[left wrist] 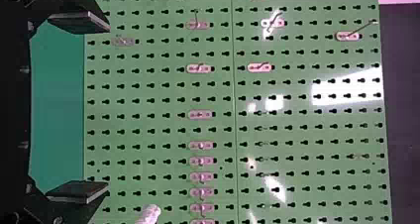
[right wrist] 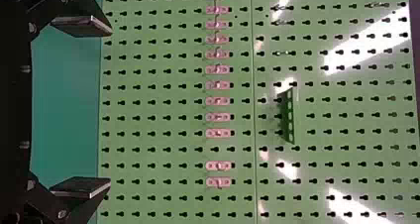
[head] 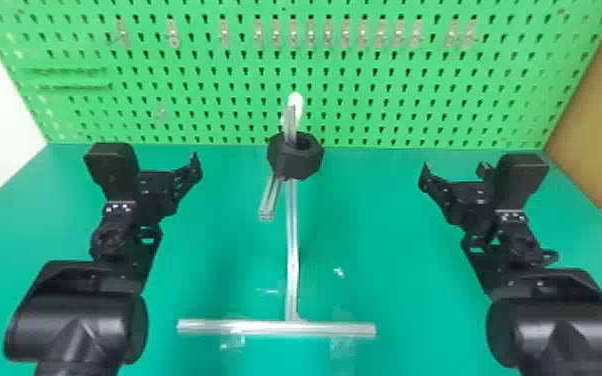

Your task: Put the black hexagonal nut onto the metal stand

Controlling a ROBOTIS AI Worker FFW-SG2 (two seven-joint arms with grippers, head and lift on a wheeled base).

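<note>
Head view: one black hexagonal nut point(head: 307, 162) on one grooved metal stand point(head: 292, 250); my left gripper point(head: 165, 172) and right gripper point(head: 454, 175) gape.

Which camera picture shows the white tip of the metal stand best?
The head view: it shows the white tip at the top of the metal stand, with the black hexagonal nut lower down. The left wrist view catches its rounded end near the edge; the right wrist view, a smaller piece cut off by the edge.

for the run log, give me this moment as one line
black hexagonal nut: on metal stand | left tool: open, empty | right tool: open, empty | both tools: apart from nut
</note>
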